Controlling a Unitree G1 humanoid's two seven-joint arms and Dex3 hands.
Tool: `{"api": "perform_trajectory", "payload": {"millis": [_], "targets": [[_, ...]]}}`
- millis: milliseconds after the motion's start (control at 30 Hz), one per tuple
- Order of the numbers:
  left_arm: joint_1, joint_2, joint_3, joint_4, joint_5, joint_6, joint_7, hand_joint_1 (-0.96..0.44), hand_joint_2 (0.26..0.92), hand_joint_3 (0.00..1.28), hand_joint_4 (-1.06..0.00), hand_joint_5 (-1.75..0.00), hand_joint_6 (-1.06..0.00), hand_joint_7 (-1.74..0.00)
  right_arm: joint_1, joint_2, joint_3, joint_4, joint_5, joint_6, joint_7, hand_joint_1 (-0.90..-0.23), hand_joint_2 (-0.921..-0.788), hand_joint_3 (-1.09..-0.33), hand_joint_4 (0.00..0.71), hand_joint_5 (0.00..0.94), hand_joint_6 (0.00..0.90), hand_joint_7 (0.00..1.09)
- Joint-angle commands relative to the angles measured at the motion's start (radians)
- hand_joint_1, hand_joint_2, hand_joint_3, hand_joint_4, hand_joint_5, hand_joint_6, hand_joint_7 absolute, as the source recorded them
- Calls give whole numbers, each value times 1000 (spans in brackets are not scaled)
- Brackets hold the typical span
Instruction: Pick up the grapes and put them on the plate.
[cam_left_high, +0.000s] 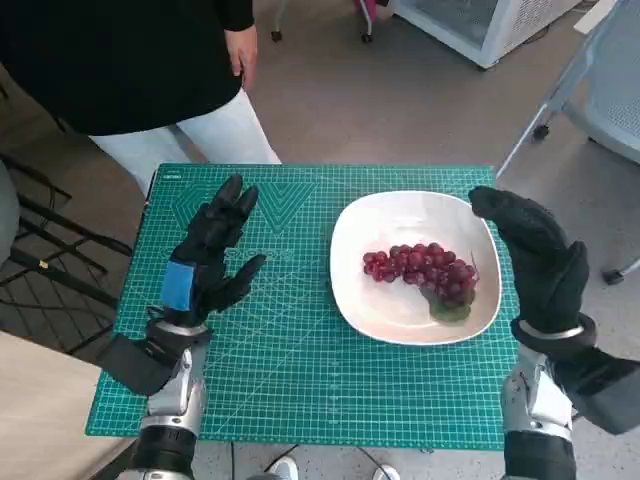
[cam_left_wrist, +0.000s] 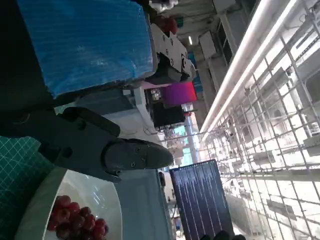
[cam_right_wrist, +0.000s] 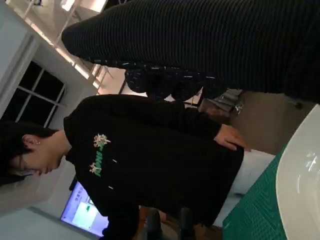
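**Both robot hands empty, grapes resting on the plate**

One bunch of dark red grapes (cam_left_high: 423, 270) lies inside the white plate (cam_left_high: 370, 310), toward its right and near side, so I judge the placing done. The plate is a smooth, glossy, rounded-square dish with a raised rim. It sits on the right half of a green cutting mat (cam_left_high: 290, 370) printed with a fine pale grid, which covers my desk.

My left robot hand (cam_left_high: 212, 255), hard black with a patch of blue tape on its back, hangs over the left part of the mat, well apart from the plate. Its fingers are spread and point to the far side, holding nothing. My right robot hand (cam_left_high: 532, 255), in a soft black knitted glove, hovers just beside the plate's right rim, fingers loosely extended toward the far side, also holding nothing. I judge both sit clear of the fruit so nothing disturbs it.

The grapes are small, round and shiny, clustered tightly, with a greenish smear under the near edge.

A person (cam_left_high: 150, 70) in a black top and pale trousers stands at the far left of the desk.
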Motion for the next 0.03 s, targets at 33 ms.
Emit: {"api": "perform_trajectory", "payload": {"millis": [33], "targets": [[15,-5,-9,-18,14,-12,13,-171,921,237,-411,-14,-417,-25,2,1,-2,17,12,3,15,-585,-921,-665,171,4,1,334]]}}
